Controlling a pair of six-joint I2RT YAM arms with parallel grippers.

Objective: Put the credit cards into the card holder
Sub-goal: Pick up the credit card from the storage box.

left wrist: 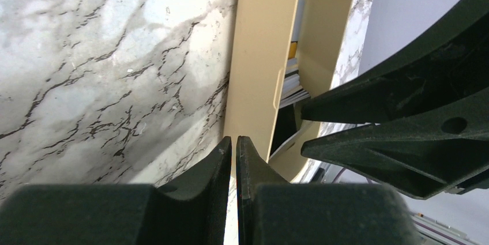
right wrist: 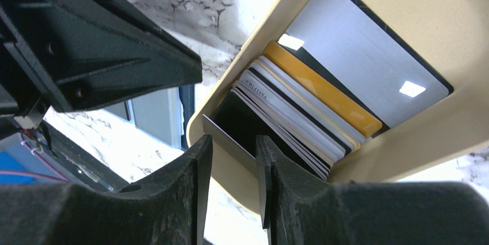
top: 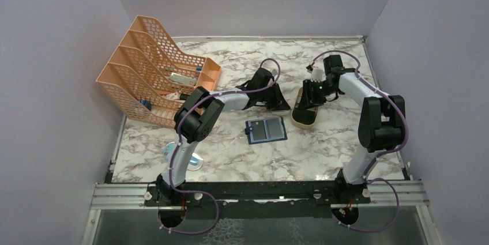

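Observation:
The credit cards [right wrist: 288, 119] stand fanned on edge inside a tan oval tray [right wrist: 403, 3], with a yellow one [right wrist: 323, 86] behind them and a grey one [right wrist: 369, 66] flat at the back. My right gripper [right wrist: 232, 153] reaches into the tray's end, open, and a dark card's edge [right wrist: 228, 136] slants across the gap between its fingers. My left gripper [left wrist: 233, 141] is shut and empty, its tips against the tray's outer wall [left wrist: 259, 55]. The navy card holder [top: 266, 130] lies open on the table to the left of the tray [top: 302, 119].
An orange mesh file rack [top: 155, 75] stands at the back left. A pale round object [top: 173, 153] lies by the left arm's base. The two grippers sit very close together at the tray.

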